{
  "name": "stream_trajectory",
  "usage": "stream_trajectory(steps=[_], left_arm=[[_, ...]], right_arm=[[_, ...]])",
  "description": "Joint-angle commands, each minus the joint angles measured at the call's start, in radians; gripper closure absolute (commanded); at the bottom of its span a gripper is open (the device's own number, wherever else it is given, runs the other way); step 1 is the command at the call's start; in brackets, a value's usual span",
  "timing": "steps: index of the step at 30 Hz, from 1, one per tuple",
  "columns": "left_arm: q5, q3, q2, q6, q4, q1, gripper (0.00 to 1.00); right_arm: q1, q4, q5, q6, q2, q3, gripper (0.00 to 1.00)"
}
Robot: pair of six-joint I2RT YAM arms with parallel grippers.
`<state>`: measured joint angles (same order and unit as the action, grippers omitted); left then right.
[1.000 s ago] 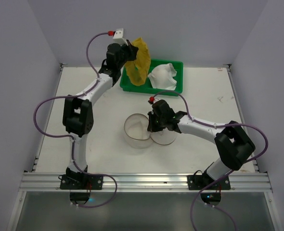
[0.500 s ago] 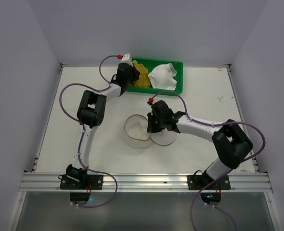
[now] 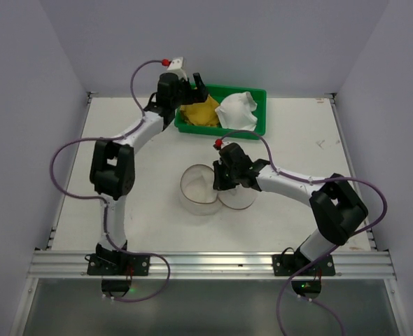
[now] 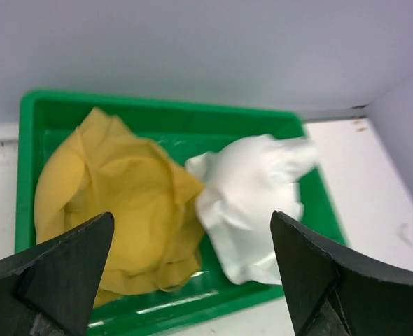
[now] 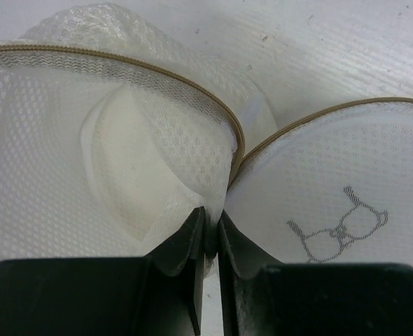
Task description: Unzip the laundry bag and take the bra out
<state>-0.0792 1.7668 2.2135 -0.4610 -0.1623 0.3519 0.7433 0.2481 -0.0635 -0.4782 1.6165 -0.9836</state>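
Observation:
The yellow bra (image 3: 198,112) (image 4: 115,203) lies crumpled in the left half of the green tray (image 3: 257,130) (image 4: 192,308). My left gripper (image 3: 194,87) (image 4: 191,217) hovers just above it, open wide and empty. The laundry bag (image 3: 198,190) (image 5: 66,147) lies open in two round mesh halves at mid-table, its lid half (image 5: 325,175) printed with a bra outline. My right gripper (image 3: 218,183) (image 5: 211,218) is shut on the mesh where the two halves join. A pale cup-shaped lining shows inside the open half.
A white crumpled garment (image 3: 237,110) (image 4: 252,189) fills the right half of the tray, touching the bra. The tray stands against the back wall. Side walls close in the table on the left and right.
The left arm lowered the hanging yellow bra into the tray, opened its jaws and let it go, then rose a little. The right gripper stayed on the bag's mesh.

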Motion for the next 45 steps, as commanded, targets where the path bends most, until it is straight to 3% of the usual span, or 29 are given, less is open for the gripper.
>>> stream_trajectory(steps=[1, 5, 6, 11, 15, 19, 22, 27, 37, 45], left_arm=[[-0.079, -0.03, -0.291, 0.031, 0.067, 0.001, 0.03], [-0.09, -0.229, -0.574, 0.005, 0.229, 0.007, 0.03], [-0.085, -0.351, -0.625, 0.001, 0.243, 0.009, 0.04], [-0.063, -0.718, -0.938, -0.093, 0.29, 0.019, 0.17], [-0.079, -0.969, -1.081, -0.145, 0.28, 0.076, 0.27], [-0.051, -1.079, -1.127, -0.186, 0.28, 0.124, 0.32], [0.005, -1.141, -1.126, -0.205, 0.259, 0.144, 0.37], [0.055, -1.216, -1.052, -0.212, 0.195, 0.147, 0.46], [0.137, -1.293, -0.951, -0.225, 0.122, 0.159, 0.58], [0.196, -1.296, -0.977, -0.216, 0.207, 0.159, 0.65]], right_arm=[[-0.002, 0.011, 0.031, 0.02, -0.027, -0.056, 0.85], [-0.004, 0.02, 0.042, 0.02, -0.023, -0.075, 0.68], [-0.002, 0.023, 0.053, 0.02, -0.024, -0.079, 0.65], [-0.004, 0.066, 0.093, 0.029, -0.061, -0.099, 0.44], [-0.005, 0.088, 0.155, 0.021, -0.116, -0.083, 0.34], [-0.028, 0.135, 0.266, -0.037, -0.176, -0.044, 0.26], [-0.114, 0.163, 0.269, -0.126, -0.227, 0.025, 0.26], [-0.269, 0.171, 0.192, -0.215, -0.273, 0.147, 0.35], [-0.323, 0.163, 0.143, -0.29, -0.155, 0.201, 0.47], [-0.321, 0.117, 0.07, -0.316, -0.053, 0.195, 0.49]])
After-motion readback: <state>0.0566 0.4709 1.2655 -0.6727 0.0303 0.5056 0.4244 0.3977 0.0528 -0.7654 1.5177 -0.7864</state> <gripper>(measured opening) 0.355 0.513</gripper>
